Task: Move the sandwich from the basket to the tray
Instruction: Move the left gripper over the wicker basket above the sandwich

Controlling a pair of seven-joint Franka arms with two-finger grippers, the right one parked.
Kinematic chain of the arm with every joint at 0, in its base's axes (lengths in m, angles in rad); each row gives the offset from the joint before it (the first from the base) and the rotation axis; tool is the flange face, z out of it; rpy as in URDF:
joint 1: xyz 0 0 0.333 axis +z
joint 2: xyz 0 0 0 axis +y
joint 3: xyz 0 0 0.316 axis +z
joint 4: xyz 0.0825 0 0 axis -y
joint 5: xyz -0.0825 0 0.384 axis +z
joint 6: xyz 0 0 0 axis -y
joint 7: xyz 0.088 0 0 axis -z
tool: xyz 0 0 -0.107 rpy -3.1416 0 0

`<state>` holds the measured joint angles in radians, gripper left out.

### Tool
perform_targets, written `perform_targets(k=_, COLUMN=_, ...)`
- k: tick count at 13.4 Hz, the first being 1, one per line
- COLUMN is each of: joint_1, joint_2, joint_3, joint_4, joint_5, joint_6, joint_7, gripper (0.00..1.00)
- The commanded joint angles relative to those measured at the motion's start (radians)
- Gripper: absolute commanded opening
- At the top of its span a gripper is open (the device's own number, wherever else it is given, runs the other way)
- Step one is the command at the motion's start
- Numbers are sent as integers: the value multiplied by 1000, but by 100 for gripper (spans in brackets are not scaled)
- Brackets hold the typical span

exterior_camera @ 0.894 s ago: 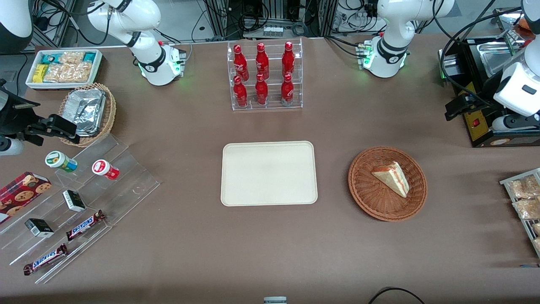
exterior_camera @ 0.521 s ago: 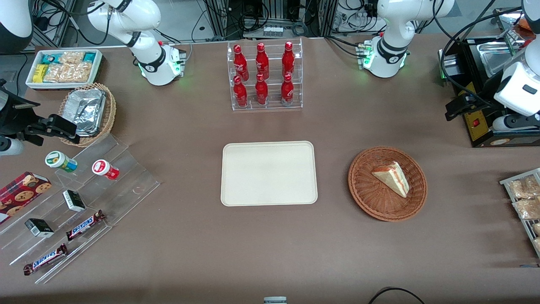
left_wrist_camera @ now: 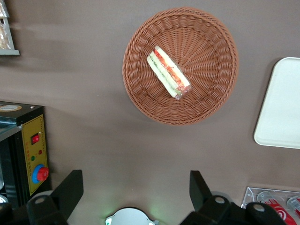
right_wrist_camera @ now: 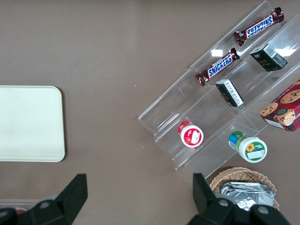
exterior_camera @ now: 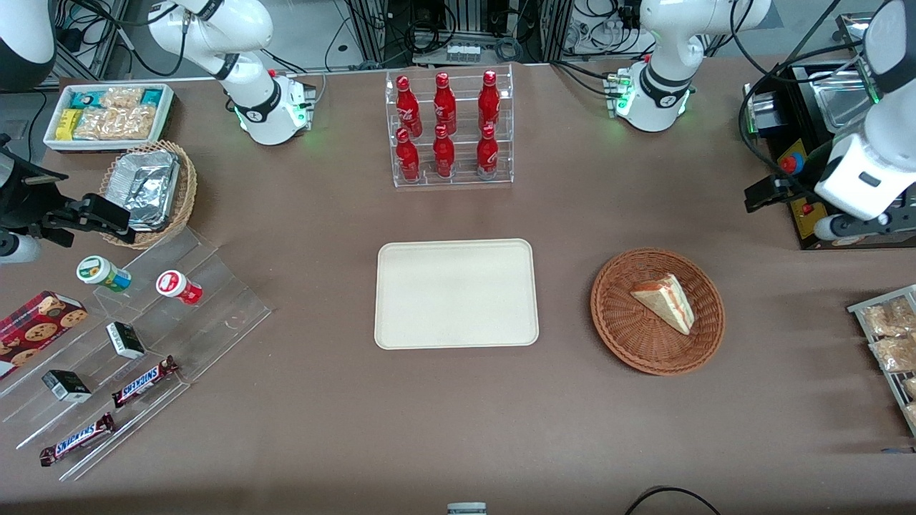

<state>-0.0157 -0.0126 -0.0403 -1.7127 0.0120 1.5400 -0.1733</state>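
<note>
**Spotter:** Where's your end effector against the load right now?

**Me:** My end effector hangs high over bare tabletop, up at the working arm's end near the black control box. Both fingers show in the wrist view, spread wide with nothing between them, so it's released and carrying nothing.

**Spotter:** And the sandwich?

**Me:** The sandwich lies in the basket, off centre, nearer the rim on the working arm's side. The basket sits beside the tray, apart from it with bare tabletop between, and the tray has nothing on it. So I judge the task has barely begun.

**Spotter:** Which way do you have to travel?

**Me:** From the wrist camera, the sandwich is well ahead of the fingers, not under them. On the front camera that means coming nearer the camera, in toward the table's middle, and then down.

**Spotter:** How does the wedge lie?

**Me:** Its long filling edge, with the red and green layers, runs on a diagonal across the wrist view, skewed against the line joining my two fingers. I reckon I'll need some wrist rotation so the fingers close across the narrow thickness and not along the length.
</note>
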Motion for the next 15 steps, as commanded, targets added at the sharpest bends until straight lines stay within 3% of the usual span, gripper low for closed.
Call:
perform_targets(k=1, joint_1=11, joint_2=-30, joint_3=-6, joint_4=-132, joint_5=13, joint_6=115, joint_7=-2, gripper=100)
perform_targets(k=7, joint_1=10, joint_2=-18, joint_3=-3, joint_4=-310, joint_5=5, joint_6=377, joint_7=-254, gripper=100)
perform_targets(k=15, joint_1=-3, joint_2=100, joint_3=-49, joint_4=-323, joint_5=-1, joint_6=518, joint_7=-581, gripper=100)
